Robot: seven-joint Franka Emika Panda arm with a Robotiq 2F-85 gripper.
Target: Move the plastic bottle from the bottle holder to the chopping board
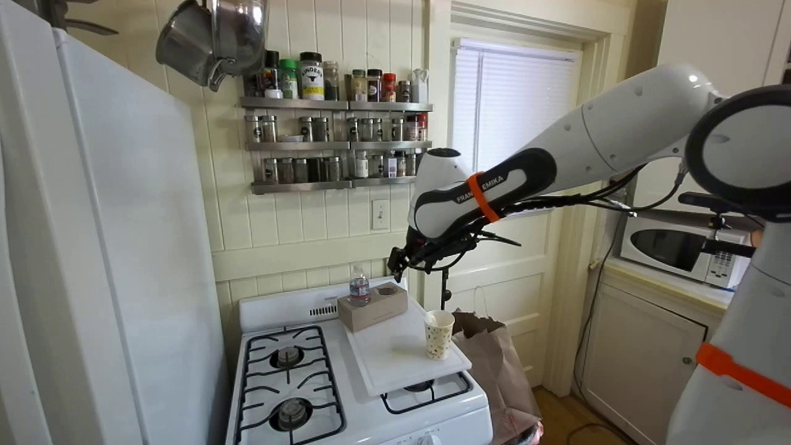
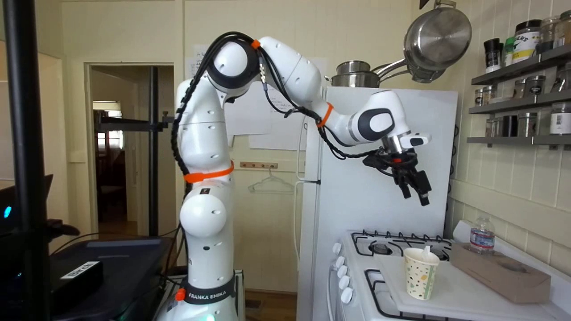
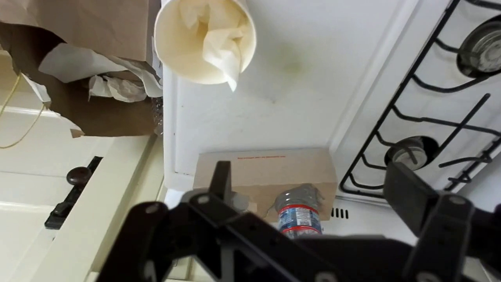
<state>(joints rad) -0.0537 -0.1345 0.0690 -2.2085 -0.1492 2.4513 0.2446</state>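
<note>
black two-fingered claw (image 3: 309, 172) gapes wide, probably to straddle the clear cylindrical plastic bottle (image 3: 299, 218) at wrist-view five o'clock, seemingly steadied by an oblong tan cardboard holder (image 3: 266, 178).

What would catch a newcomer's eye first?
The white robot arm likely wins, spanning the middle of an exterior view, its open pincer above the stove. Next come the plastic bottle, rising from the bottle holder at the stove's back, and the speckled cup on the chopping board.
</note>
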